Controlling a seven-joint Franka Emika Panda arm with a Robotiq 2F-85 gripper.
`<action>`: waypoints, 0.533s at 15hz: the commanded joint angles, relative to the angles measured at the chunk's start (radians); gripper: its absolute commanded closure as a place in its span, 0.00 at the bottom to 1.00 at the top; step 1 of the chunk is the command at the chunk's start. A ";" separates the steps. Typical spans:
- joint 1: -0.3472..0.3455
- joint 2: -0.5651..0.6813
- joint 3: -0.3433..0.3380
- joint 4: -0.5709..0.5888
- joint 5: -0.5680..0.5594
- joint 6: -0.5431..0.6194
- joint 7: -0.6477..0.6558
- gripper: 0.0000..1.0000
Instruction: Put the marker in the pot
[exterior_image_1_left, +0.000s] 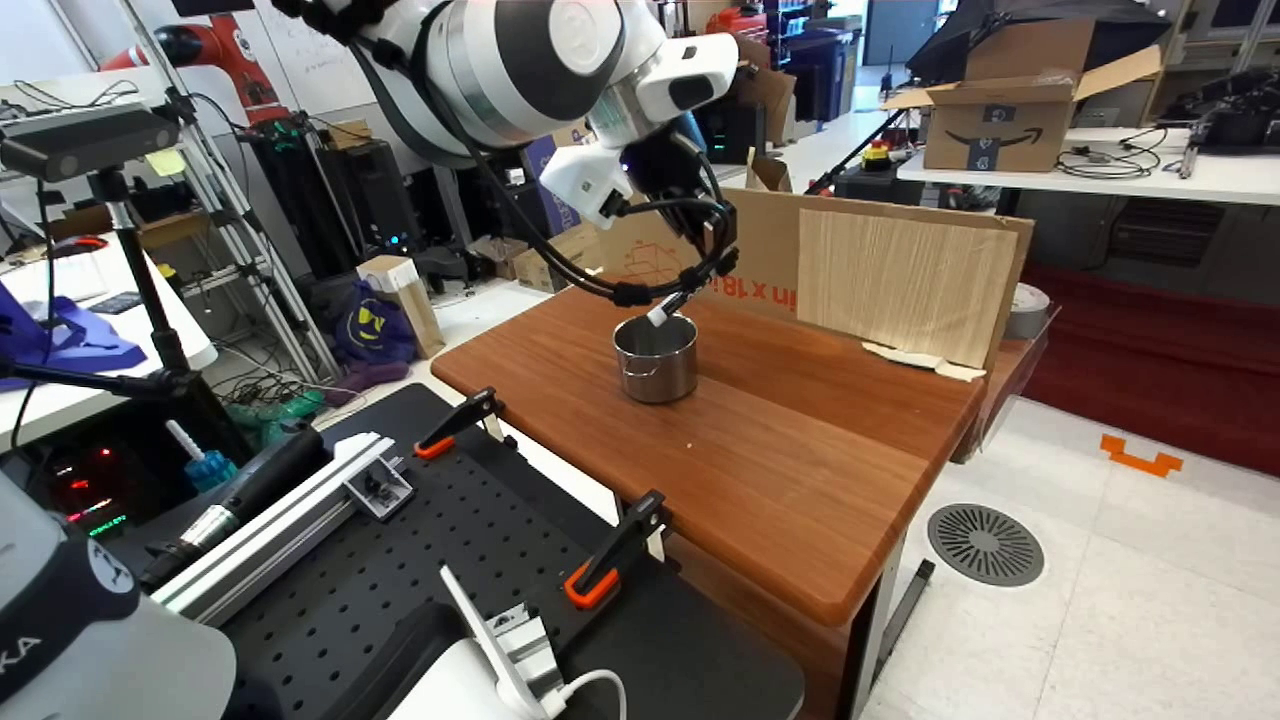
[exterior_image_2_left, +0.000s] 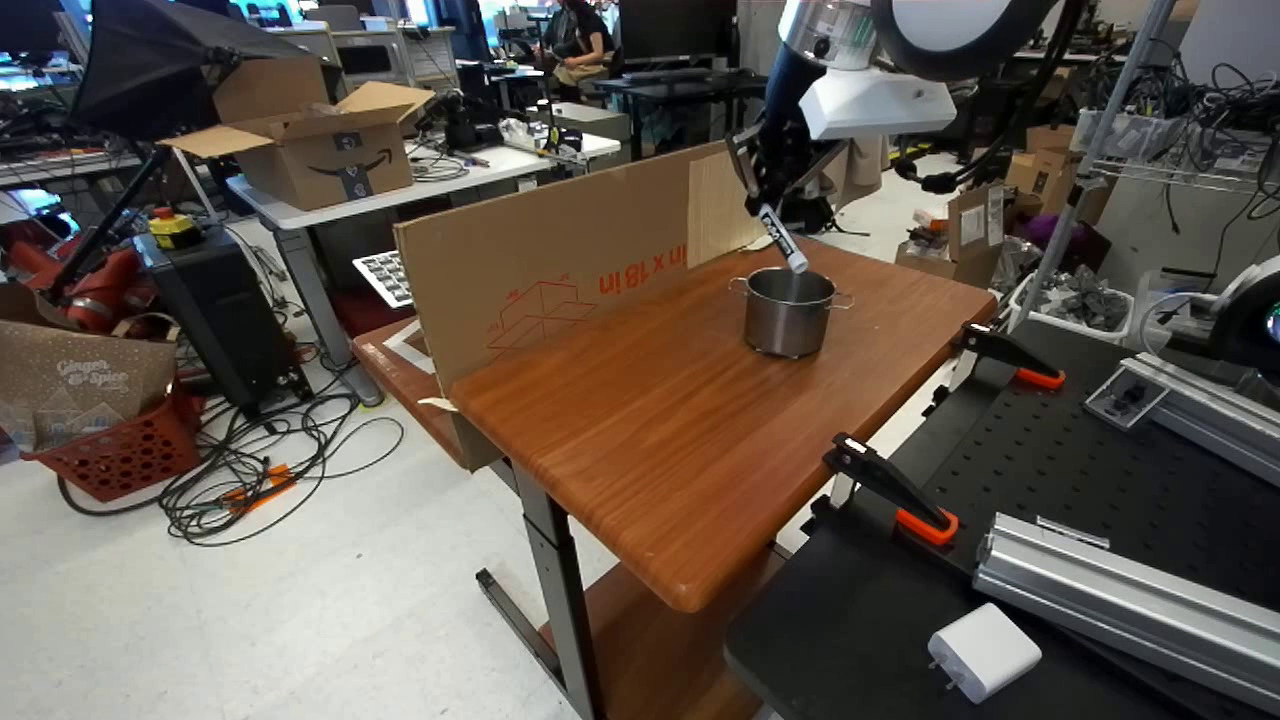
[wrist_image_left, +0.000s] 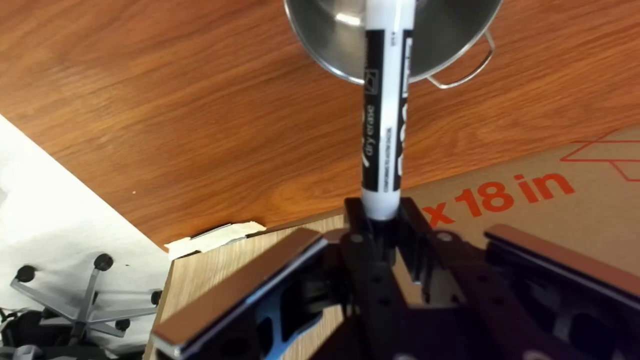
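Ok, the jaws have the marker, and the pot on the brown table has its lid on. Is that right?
Not quite: the pot is uncovered; the wrist view shows its open mouth and shiny inside. The rest is right: the jaws have the marker, and the pot is on the brown table.

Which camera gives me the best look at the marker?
The wrist view: the marker is large, its "dry erase" print readable, though the top edge cuts off one end. Both exterior views show it small and tilted, its white end near the pot.
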 joint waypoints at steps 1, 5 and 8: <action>0.068 0.055 -0.051 0.019 -0.029 0.030 0.044 0.95; 0.098 0.103 -0.053 0.028 -0.017 0.019 0.043 0.95; 0.106 0.127 -0.052 0.035 -0.012 0.013 0.039 0.95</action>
